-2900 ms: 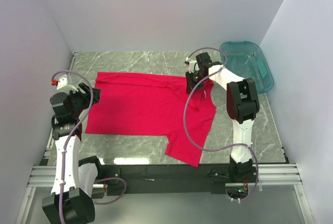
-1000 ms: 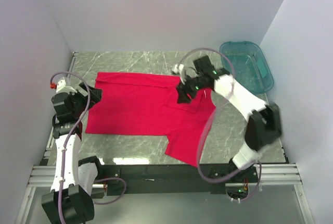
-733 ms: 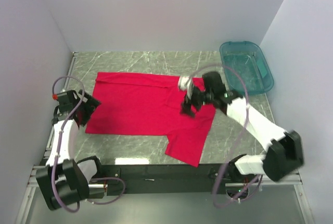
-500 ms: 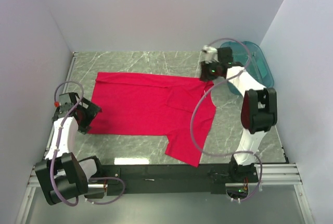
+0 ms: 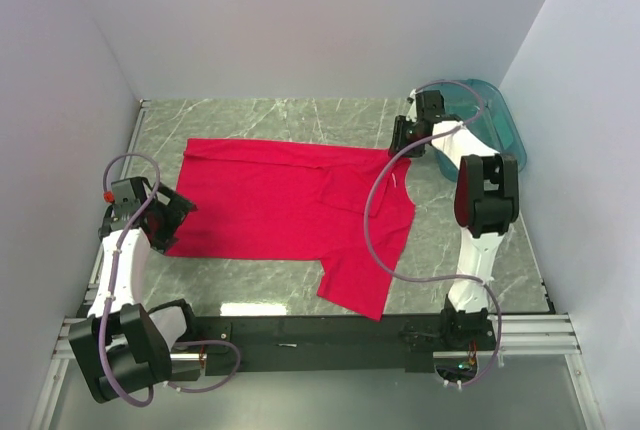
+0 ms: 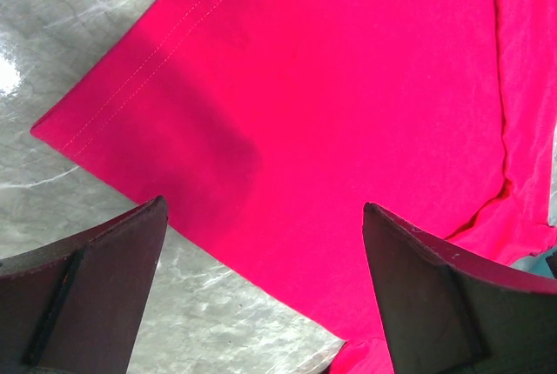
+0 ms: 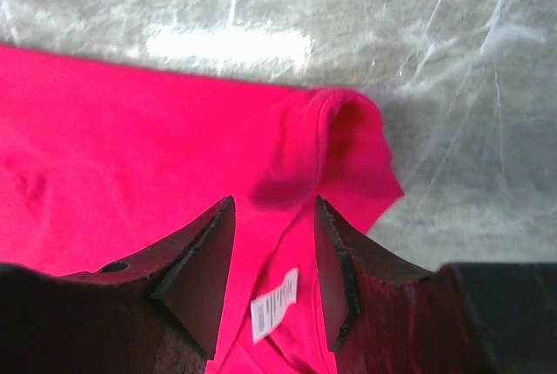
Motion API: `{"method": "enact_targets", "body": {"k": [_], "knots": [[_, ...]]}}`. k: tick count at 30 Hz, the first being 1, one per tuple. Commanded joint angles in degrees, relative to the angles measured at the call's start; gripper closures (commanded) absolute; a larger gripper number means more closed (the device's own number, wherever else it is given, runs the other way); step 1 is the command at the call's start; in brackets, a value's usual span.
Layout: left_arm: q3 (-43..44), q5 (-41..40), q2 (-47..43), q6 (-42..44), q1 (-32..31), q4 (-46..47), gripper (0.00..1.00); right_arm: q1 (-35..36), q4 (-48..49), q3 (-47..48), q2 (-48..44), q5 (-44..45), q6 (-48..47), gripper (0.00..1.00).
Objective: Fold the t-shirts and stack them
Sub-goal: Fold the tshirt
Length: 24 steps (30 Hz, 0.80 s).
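Observation:
A red t-shirt [image 5: 290, 205] lies spread on the marble table, its right part hanging toward the near edge as a flap. My left gripper [image 5: 170, 212] hovers at the shirt's left edge near the front-left corner. In the left wrist view its jaws [image 6: 263, 206] stand wide open over the hemmed red cloth [image 6: 331, 113], holding nothing. My right gripper [image 5: 403, 142] sits at the shirt's far-right corner. In the right wrist view it [image 7: 274, 202] is open, jaws a little apart over a rumpled fold of red cloth [image 7: 130, 130] and a white label [image 7: 274, 304].
A teal plastic bin [image 5: 480, 125] stands at the far right, just behind the right gripper. Bare marble table [image 5: 470, 240] borders the shirt on every side. White walls close in the back and both sides.
The right arm shifted a little further right and back, to the shirt's far-right corner. The left gripper dropped toward the shirt's front-left corner and opened wider.

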Motion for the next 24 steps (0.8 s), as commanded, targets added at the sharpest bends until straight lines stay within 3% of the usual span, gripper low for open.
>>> {"method": "enact_targets", "body": {"k": [1,12,16,20,24], "knots": [[0.7,1.2,-0.2,0.7,0.2,1.4,0.01,-0.3,-0.7,4.4,2.2,0.2,3.0,0.51],[0.7,1.2,-0.3,0.7,0.2,1.4,0.01,-0.3,-2.8,8.6,7.1,0.3,4.4,0.53],[0.9,0.9,-0.6,0.8,0.2,1.2,0.01,-0.3,-2.1,6.7,6.4,0.6,4.3,0.67],[0.6,1.1,-0.6,0.6,0.2,1.5,0.01,-0.8,-1.3,4.1,4.0,2.2,3.9,0.90],[0.9,1.1,-0.5,0.9,0.2,1.1,0.01,-1.2,-1.0,1.9,0.9,5.1,3.1,0.96]]}}
